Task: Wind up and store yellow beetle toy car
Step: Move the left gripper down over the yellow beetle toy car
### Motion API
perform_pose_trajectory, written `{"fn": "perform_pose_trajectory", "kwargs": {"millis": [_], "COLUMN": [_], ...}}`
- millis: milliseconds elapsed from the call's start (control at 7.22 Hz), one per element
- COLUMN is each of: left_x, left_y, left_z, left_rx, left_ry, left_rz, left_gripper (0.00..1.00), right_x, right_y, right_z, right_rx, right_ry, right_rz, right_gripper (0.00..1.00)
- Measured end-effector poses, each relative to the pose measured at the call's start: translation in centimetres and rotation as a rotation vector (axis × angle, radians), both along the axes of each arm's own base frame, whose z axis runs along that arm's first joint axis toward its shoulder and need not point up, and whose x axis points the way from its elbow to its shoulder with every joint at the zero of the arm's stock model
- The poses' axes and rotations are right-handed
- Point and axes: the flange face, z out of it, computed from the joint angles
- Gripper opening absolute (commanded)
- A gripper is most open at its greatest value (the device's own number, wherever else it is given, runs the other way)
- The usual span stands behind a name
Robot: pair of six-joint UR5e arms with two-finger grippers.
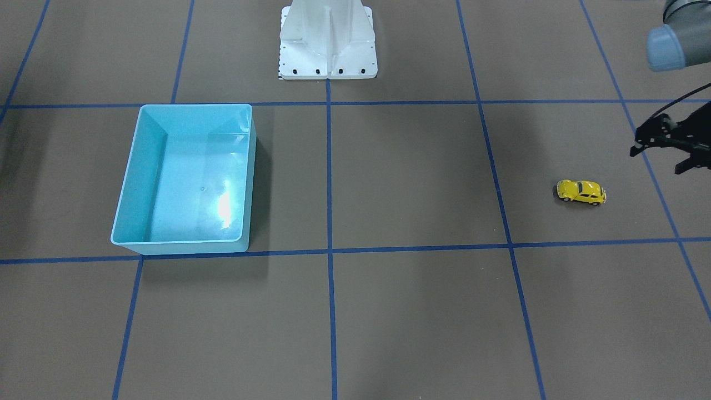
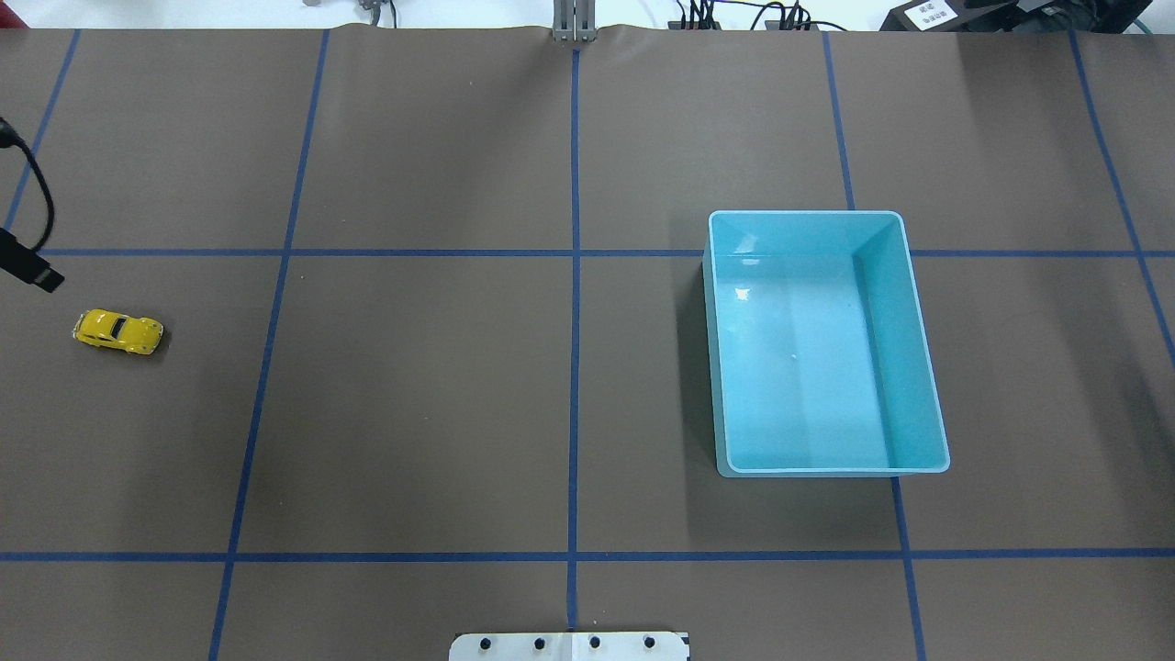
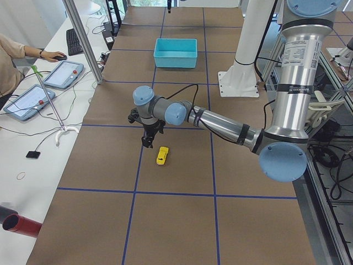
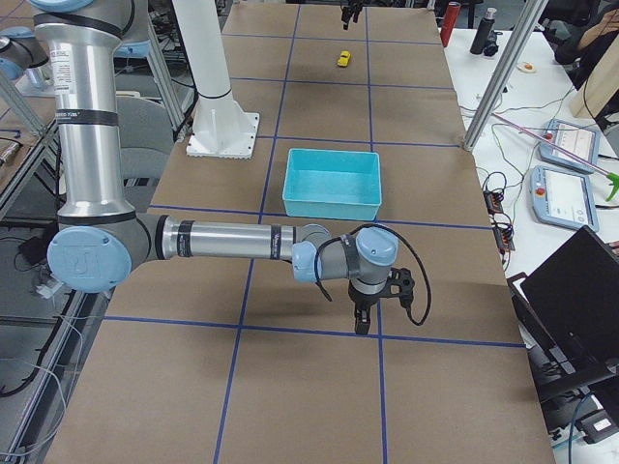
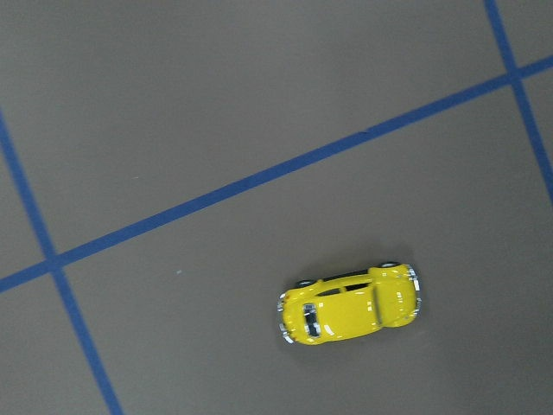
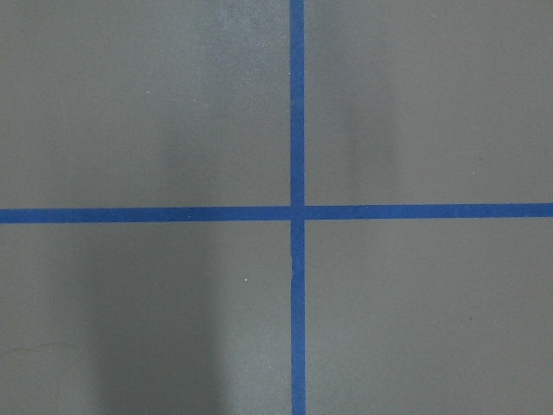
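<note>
The yellow beetle toy car (image 1: 581, 191) stands on its wheels on the brown table, on my left side. It also shows in the overhead view (image 2: 119, 331), the left side view (image 3: 162, 155) and the left wrist view (image 5: 350, 304). My left gripper (image 1: 656, 160) hangs above the table a little beyond the car, apart from it. Its jaws look open and empty. My right gripper (image 4: 362, 324) shows only in the two side views, low over the table past the bin; I cannot tell whether it is open or shut.
An empty turquoise bin (image 2: 808, 214) stands on my right half of the table, also seen in the front view (image 1: 133, 183). The white robot base (image 1: 328, 44) stands at the table's near-robot edge. Blue tape lines grid the table. Operators' tablets (image 3: 60, 74) lie beyond the far side.
</note>
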Motion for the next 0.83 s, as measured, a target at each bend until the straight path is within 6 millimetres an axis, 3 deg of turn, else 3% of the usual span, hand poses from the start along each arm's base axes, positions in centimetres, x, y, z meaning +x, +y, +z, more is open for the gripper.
{"fn": "perform_pose_trajectory", "kwargs": {"millis": [139, 277, 831], "left_x": [3.6, 5.8, 10.7], "left_y": [1.0, 1.8, 3.6], "left_z": [-1.6, -2.1, -1.8], "left_rx": [0.112, 0.250, 0.687], "left_ry": [-0.048, -0.115, -0.354], "left_rz": [0.100, 0.227, 0.738], "left_gripper": [1.00, 1.00, 1.00], "right_x": [0.0, -0.1, -0.4], "right_y": [0.0, 0.0, 0.0], "right_z": [0.0, 0.0, 0.0], "right_rx": [0.000, 0.000, 0.000], "right_ry": [0.000, 0.001, 0.001], "right_rz": [-0.001, -0.002, -0.007], "right_gripper": [1.00, 1.00, 1.00]}}
